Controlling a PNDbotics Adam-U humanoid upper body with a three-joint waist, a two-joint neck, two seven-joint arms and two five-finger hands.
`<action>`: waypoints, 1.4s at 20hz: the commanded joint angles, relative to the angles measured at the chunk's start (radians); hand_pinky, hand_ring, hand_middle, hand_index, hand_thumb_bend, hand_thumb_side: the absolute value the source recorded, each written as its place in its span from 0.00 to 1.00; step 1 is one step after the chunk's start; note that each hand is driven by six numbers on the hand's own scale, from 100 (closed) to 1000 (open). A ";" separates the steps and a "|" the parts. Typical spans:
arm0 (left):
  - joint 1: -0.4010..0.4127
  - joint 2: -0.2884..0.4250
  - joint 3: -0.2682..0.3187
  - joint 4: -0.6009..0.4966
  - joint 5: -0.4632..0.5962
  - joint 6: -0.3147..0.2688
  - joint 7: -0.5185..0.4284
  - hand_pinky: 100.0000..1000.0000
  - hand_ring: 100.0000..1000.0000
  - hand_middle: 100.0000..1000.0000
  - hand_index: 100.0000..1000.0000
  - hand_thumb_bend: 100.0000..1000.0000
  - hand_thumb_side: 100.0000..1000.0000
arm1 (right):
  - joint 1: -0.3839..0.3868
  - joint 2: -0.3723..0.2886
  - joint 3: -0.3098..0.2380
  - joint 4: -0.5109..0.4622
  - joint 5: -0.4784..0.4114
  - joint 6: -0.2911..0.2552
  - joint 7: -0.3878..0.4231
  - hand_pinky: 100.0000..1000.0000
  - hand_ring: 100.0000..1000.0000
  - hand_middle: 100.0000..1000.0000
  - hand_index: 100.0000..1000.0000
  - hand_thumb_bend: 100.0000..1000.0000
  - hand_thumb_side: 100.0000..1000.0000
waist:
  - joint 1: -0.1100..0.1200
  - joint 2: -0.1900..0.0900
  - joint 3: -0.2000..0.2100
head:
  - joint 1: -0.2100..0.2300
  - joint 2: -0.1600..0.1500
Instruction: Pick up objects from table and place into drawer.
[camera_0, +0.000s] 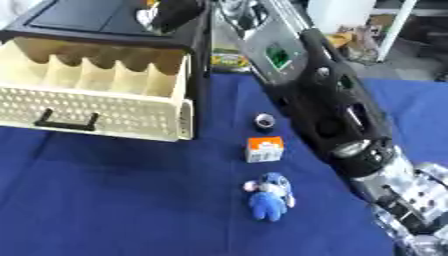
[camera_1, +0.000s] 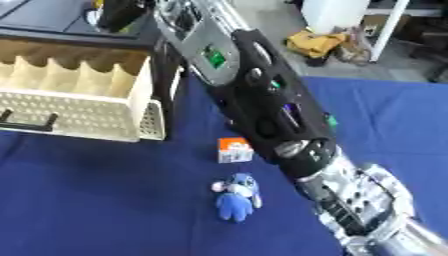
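A cream drawer (camera_0: 96, 107) with several dividers stands pulled out of a black cabinet (camera_0: 105, 20) at the left. Three small things lie on the blue tablecloth: a dark ring-shaped piece (camera_0: 264, 120), an orange and white box (camera_0: 263, 149) and a blue plush toy (camera_0: 269, 196). My right arm (camera_0: 328, 100) runs from the top centre down to the lower right. Its dark hand is at the top, over the black cabinet and apart from the plush toy, partly cut off by the edge.
My dark right hand is held above the cabinet top. Beyond the table's far edge lie yellow things (camera_1: 319, 45) on the floor, next to a white frame (camera_1: 385, 30). Blue cloth (camera_0: 114, 200) stretches in front of the drawer.
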 joint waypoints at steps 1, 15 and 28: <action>-0.020 0.010 0.008 -0.012 0.002 -0.002 0.002 0.00 0.00 0.00 0.65 0.13 1.00 | -0.014 -0.003 -0.001 0.011 -0.029 -0.004 -0.010 0.05 0.28 0.19 0.25 0.15 0.00 | 0.006 -0.016 0.002 | 0.001 -0.014; -0.019 0.006 0.009 -0.012 0.004 -0.002 0.002 0.00 0.00 0.00 0.65 0.12 1.00 | -0.002 -0.010 0.012 0.040 -0.017 -0.043 -0.011 0.30 0.45 0.34 0.53 0.45 0.35 | 0.001 -0.010 0.011 | 0.004 -0.018; -0.014 0.011 0.013 -0.012 0.002 0.001 0.004 0.00 0.00 0.00 0.64 0.12 1.00 | -0.012 -0.034 -0.010 -0.012 -0.040 -0.071 -0.014 0.34 0.47 0.35 0.56 0.48 0.49 | 0.003 -0.013 0.002 | 0.015 -0.015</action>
